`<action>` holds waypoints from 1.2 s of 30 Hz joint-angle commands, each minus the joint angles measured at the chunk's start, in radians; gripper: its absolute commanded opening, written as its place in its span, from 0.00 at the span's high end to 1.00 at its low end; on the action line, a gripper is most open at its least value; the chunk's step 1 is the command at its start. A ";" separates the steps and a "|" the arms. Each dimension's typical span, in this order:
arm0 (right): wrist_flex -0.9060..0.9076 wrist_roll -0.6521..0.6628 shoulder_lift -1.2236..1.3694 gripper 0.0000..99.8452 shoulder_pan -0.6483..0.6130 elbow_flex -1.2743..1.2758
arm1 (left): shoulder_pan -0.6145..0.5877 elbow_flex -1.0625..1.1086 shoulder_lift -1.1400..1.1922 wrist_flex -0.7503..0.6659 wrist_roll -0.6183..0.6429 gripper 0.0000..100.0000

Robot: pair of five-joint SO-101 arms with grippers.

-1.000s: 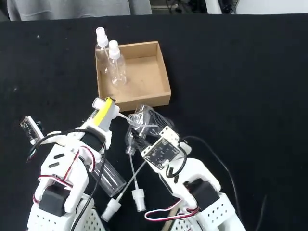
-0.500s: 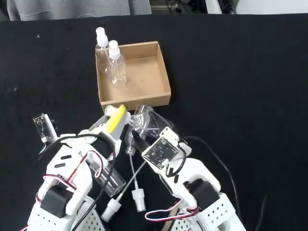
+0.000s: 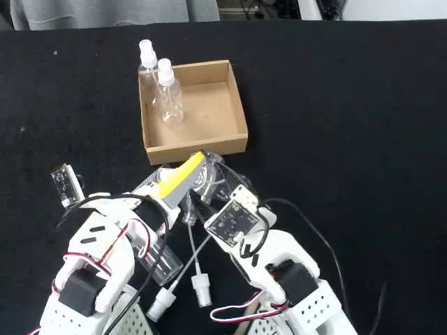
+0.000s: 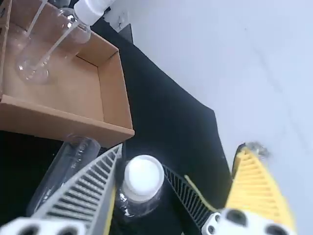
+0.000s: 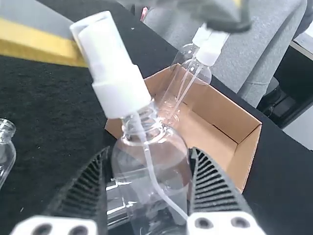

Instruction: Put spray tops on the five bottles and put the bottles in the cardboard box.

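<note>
Whatever is printed on the circuit board (image 3: 234, 218) at the right wrist is too small for us to read. The bottles are clear plastic with white tops.

The right end effector (image 5: 149, 164) is clenched on a bottle (image 5: 161, 142). One black finger presses each side of its body, and it is held upright just in front of the box (image 3: 230, 105). A spray top (image 5: 110, 73) sits in this bottle's neck, leaning to one side, with its tube running down inside. The left end effector (image 4: 181, 154) is released, its fingers spread wide on either side of that spray top. The grey finger (image 4: 83, 196) is just beside the cap and the yellow finger (image 4: 254, 181) is well apart from it. We cannot tell whether the grey one touches.

Inside the box, two capped bottles (image 3: 167, 94) stand close together in the far left corner as the high view shows it. An open bottle (image 3: 162, 262) lies on the bench, partly under the left arm. A second open bottle (image 3: 187, 207) lies just beside the right end effector. Two loose tops (image 3: 202, 287) with long tubes lie near each other between the arm bases.

The bench (image 3: 349, 105) is covered in black cloth. We see grey fabric (image 3: 105, 10) beyond its far edge, and a pale wall (image 4: 220, 49) in the left wrist view.
</note>
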 commanded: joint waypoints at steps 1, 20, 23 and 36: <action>0.006 0.002 -0.094 0.93 -0.021 -0.004 | -0.001 -0.076 -0.009 0.034 0.040 0.66; -0.002 -0.103 -0.099 0.93 -0.021 -0.004 | -0.114 -0.117 -0.009 0.063 0.144 0.66; -0.003 -0.103 -0.099 0.92 -0.021 -0.004 | -0.114 -0.117 -0.009 0.063 0.144 0.66; -0.058 -0.224 -0.099 0.92 -0.021 -0.004 | -0.282 -0.137 -0.009 0.061 0.196 0.67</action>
